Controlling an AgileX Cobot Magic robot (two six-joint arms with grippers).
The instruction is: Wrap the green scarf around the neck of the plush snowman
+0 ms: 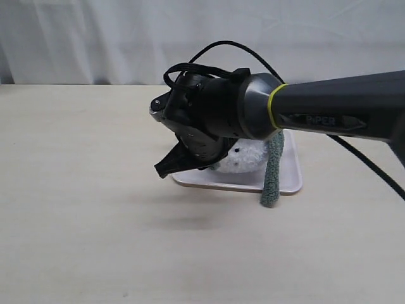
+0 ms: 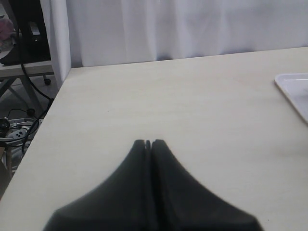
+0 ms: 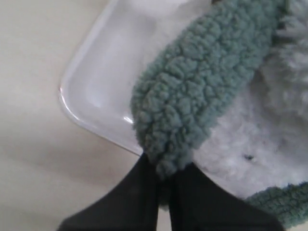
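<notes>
Clamped on green scarf (image 3: 192, 96) end with right hand (image 3: 163, 179), against plush snowman (image 3: 240, 144) lying in tray (image 3: 91, 86). Idling with left hand (image 2: 148, 143) clenched empty over tabletop (image 2: 192, 96). Next: pull end across neck (hidden here) low, slow, without dragging plush.

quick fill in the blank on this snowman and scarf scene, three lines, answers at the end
1. The right gripper has its jaws ____ on one end of the green scarf.
2. The plush snowman is on a tray that is ____ in colour.
3. The left gripper, shut over the bare table, holds ____.

Missing words: shut; white; nothing
</notes>
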